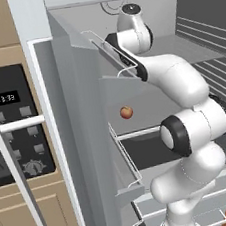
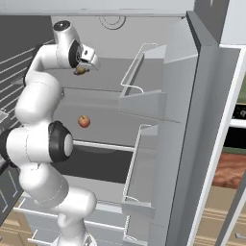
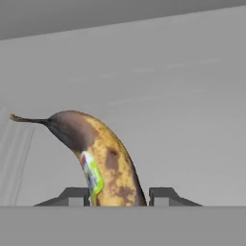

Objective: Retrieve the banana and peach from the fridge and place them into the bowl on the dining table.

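- The claw [image 3: 119,196] is inside the upper part of the open fridge [image 2: 202,120], its two dark fingertips [image 3: 163,194] standing on either side of the banana [image 3: 98,158]. The fruit fills the gap between them, so it looks pinched near its lower end, though actual contact is hidden at the bottom of the hand view.
- The banana rises away from the claw with its stem pointing off to one side. Gripping low on the body leaves the long curved end free, which I judge makes it easy to swing but also easy to knock.
- In the right base view a small brownish piece of the banana [image 2: 80,70] shows just under the hand, above the upper shelf [image 2: 105,77].
- The peach [image 1: 126,112] sits alone on the shelf below, well apart from the claw and not yet picked.
- Room is tight: the door bins [image 2: 144,101] project beside the arm and the fridge ceiling lies close above, so the way out is probably straight back through the open front.
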